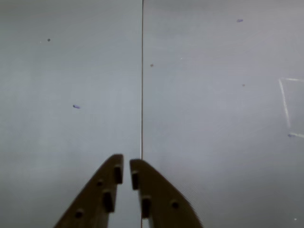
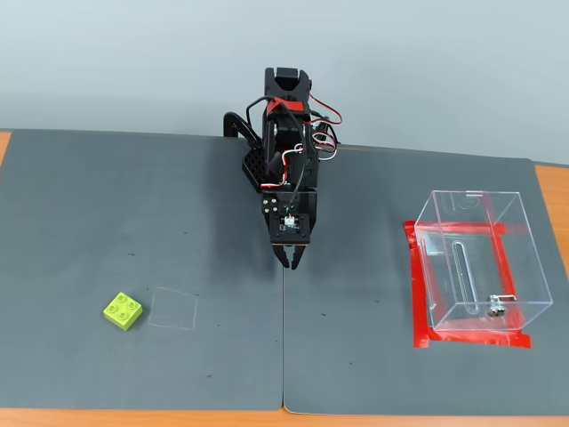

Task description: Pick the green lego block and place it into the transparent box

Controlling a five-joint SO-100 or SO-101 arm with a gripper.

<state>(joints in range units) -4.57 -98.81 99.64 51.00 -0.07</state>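
The green lego block (image 2: 123, 310) lies on the grey mat at the front left in the fixed view, studs up. At the right stands the transparent box (image 2: 476, 258), edged with red tape (image 2: 416, 294) at its base and with a small metal latch (image 2: 493, 308) in front. My gripper (image 2: 292, 261) hangs over the mat's centre seam, between block and box and well apart from both. In the wrist view the gripper (image 1: 126, 167) shows its two fingers nearly touching, nothing between them. Neither the block nor the box appears in the wrist view.
Two grey mats (image 2: 178, 222) meet at a centre seam (image 1: 142, 76). A faint chalk square (image 2: 173, 309) is drawn just right of the block, and part of its outline (image 1: 286, 107) shows in the wrist view. The arm's base (image 2: 280, 133) stands at the mat's back edge.
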